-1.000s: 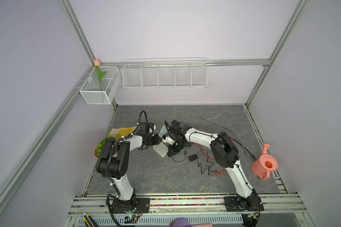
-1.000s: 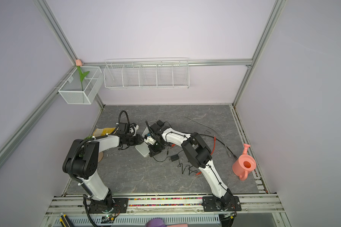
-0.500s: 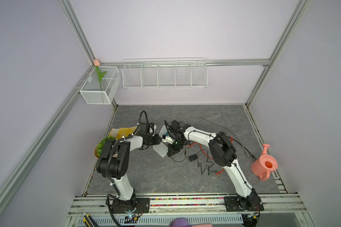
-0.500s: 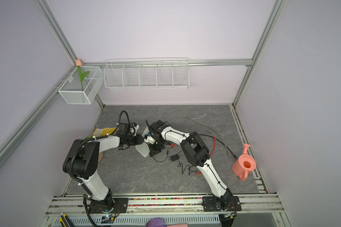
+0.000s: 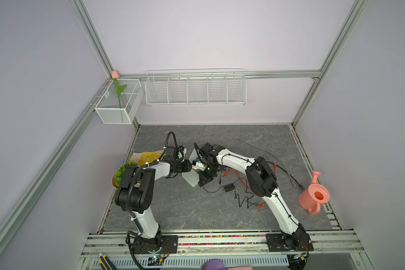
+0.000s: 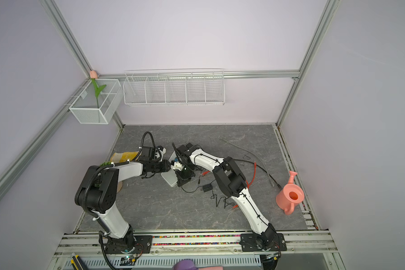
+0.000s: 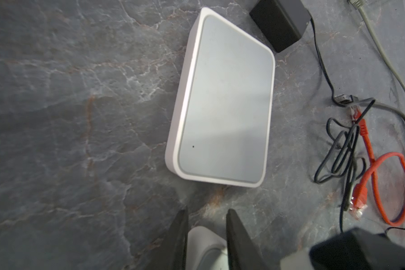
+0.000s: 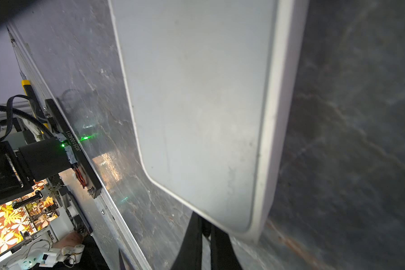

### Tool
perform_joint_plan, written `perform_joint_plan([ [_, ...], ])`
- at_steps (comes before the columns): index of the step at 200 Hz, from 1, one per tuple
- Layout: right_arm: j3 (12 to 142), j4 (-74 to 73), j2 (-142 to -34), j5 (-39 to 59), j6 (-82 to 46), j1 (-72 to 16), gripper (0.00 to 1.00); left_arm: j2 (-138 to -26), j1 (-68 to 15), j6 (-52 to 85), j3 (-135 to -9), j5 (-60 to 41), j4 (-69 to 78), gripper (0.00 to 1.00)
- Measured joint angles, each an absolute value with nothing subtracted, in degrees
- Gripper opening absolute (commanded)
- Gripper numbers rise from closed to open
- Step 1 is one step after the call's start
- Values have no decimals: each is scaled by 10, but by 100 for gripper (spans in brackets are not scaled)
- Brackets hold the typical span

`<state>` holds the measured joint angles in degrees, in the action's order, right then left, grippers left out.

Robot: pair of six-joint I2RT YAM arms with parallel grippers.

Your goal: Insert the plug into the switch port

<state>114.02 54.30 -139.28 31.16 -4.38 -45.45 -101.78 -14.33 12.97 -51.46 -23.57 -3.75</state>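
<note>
The white switch [image 7: 225, 102] lies flat on the bench [image 7: 80, 93], the left pincer [image 7: 206, 211] is part open at the corner of a second white box [image 7: 205, 243] nearby, and the right pincer [image 8: 205, 222] is closed near the switch's corner.

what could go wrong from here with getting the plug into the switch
1. The right gripper is shut at a corner of the switch with something thin in it; it may just shove the switch.
2. The orange cables lie tangled with the black cord; pulling one could drag the rest.
</note>
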Motion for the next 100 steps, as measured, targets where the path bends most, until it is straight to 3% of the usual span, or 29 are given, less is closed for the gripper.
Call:
perform_joint_plan([
  [100,1151,553,-1397,313,-60,-454,6,-1011,-149,128,-505,-236,-18,30],
])
